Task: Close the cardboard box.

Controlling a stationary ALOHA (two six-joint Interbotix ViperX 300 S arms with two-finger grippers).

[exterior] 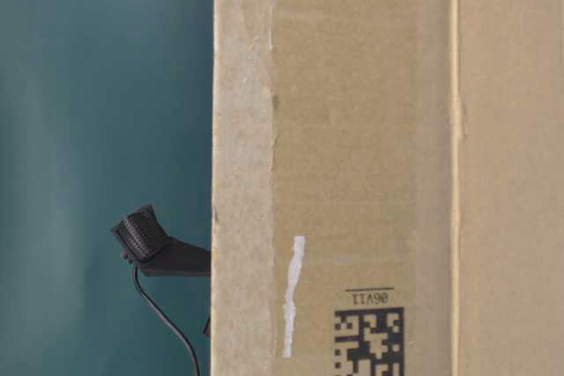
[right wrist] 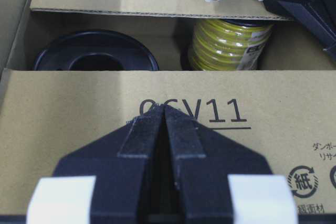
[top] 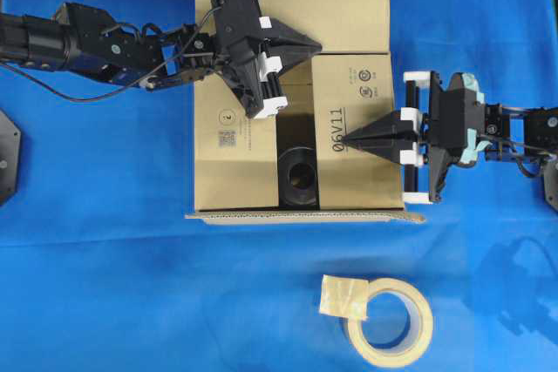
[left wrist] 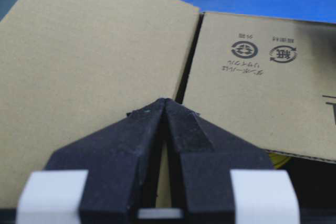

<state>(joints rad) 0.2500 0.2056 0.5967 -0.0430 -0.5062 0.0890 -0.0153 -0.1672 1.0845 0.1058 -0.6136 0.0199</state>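
Blue cloth (top: 105, 241) covers the whole table, and the cardboard box (top: 235, 128) sits at its middle-far part, partly closed. Its far flap and the two side flaps lie roughly flat; the near flap (top: 305, 215) hangs outward along the near edge. A gap between the side flaps shows a black spool (right wrist: 94, 56) and a yellow coil (right wrist: 228, 43) inside.

The left gripper (top: 312, 44) has its fingers pressed together, holding nothing, its tip over the seam near the far flap. The right gripper (top: 347, 138) is likewise pinched together and empty, tip resting on the right flap (top: 366, 119) by the printed code.

To do this step well, I judge both tips should press the side flaps level, then one arm should lift the near flap from beneath its free edge.

Open room lies near and left; a tape roll (top: 388, 320) sits well apart on the near side.
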